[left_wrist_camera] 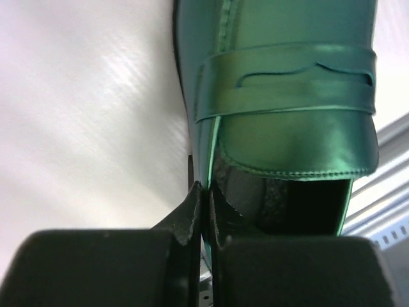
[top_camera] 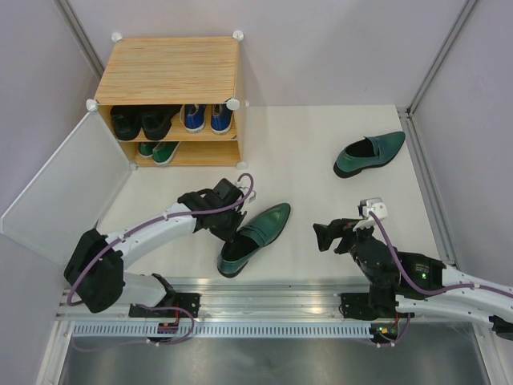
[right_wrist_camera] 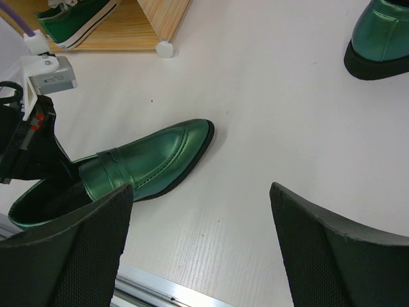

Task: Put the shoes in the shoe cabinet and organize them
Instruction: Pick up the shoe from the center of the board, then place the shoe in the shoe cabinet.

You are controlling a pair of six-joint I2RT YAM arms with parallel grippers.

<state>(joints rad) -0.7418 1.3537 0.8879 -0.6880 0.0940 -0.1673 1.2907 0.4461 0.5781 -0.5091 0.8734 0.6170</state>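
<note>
- Near loafer [top_camera: 255, 235]: lies on the desk [top_camera: 321, 192] by its front edge, toe pointing away to the right. The left claw [top_camera: 228, 220] is closed on it, pinching the thin side wall of the shoe's opening.
- Far loafer [top_camera: 370, 152]: alone at the right back of the desk, well apart from its mate and the shoe cabinet [top_camera: 172, 68].
- Right claw [top_camera: 327, 235]: spread wide, nothing between its fingers, hovering just right of the near loafer.
- Risk: the grip is a narrow pinch on glossy leather, off to one side. I'd expect the toe to droop or swing on lifting, and the shoe may slide out.
- Risk: the only free room seems to be on the lower shelf, right of the green sneakers [top_camera: 158, 150]. A drooping sole could catch the shelf lip or shove them.
- Risk: the door panel [top_camera: 64, 188] stands open at the left, and the left arm's elbow could brush it while reaching in.
- Risk: the pair ends up split if the far loafer is left out.
- Count: loafers, two, both on the desk.
- Black boots [top_camera: 140, 120], two, upper shelf left.
- Blue sneakers [top_camera: 207, 117], two, upper shelf right.
- Green sneakers, two by the look, partly hidden.
- Arms, two; shelves, two.
</note>
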